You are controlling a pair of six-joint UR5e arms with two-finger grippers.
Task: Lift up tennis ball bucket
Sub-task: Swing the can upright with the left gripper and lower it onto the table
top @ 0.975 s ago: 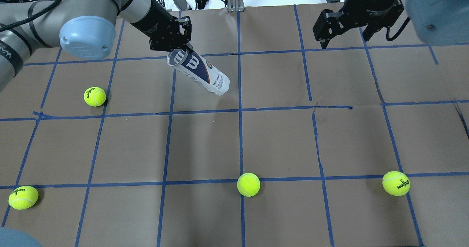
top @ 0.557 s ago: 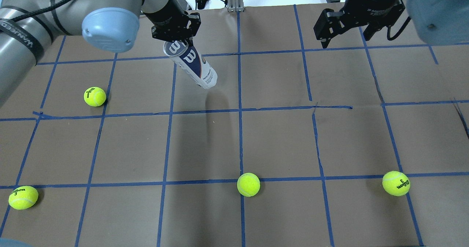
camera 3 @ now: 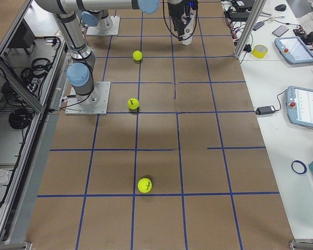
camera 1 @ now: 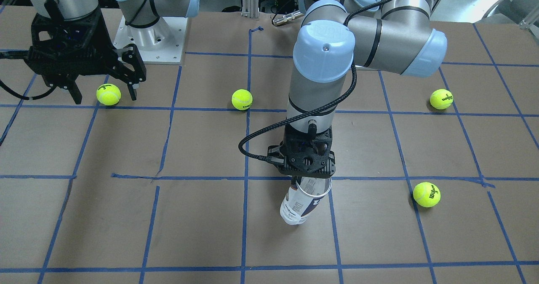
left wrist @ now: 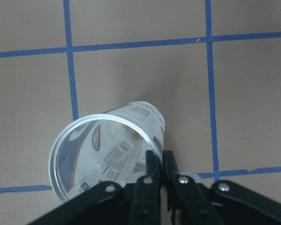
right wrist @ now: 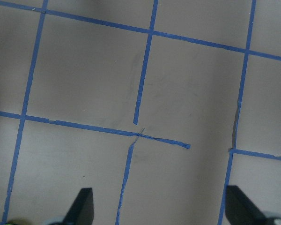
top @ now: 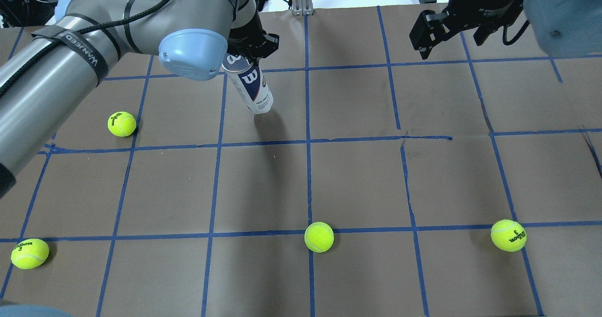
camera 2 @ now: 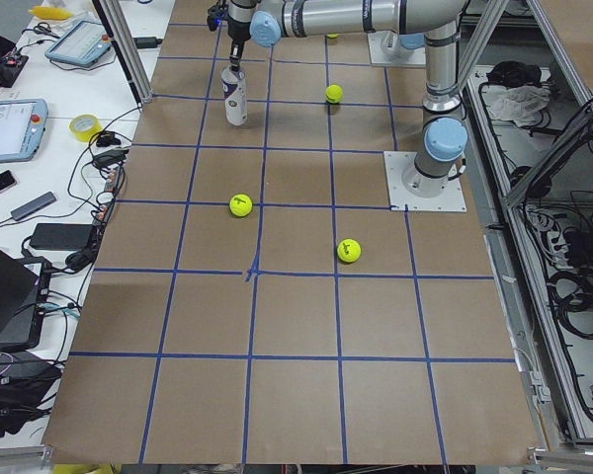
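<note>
The left gripper (left wrist: 157,163), pinching the rim of the tennis ball bucket (top: 251,89), has swung it from slanted to nearly upright at eleven o'clock in the overhead view, with the gripper no higher than before. The right gripper (top: 449,37) hangs spread at two o'clock.

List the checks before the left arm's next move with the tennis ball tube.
1. Left gripper shut on the rim wall of the tennis ball bucket: ok.
2. Bucket empty, no loose load: ok, the wrist view looks into an empty tube.
3. Bucket base off the table: cannot tell.
4. Bucket hanging straight: not ok, it looks tilted in the overhead and front views.
5. Nearest tennis ball clear of the bucket: ok, well apart.
6. Right gripper open and out of the way: ok.
</note>
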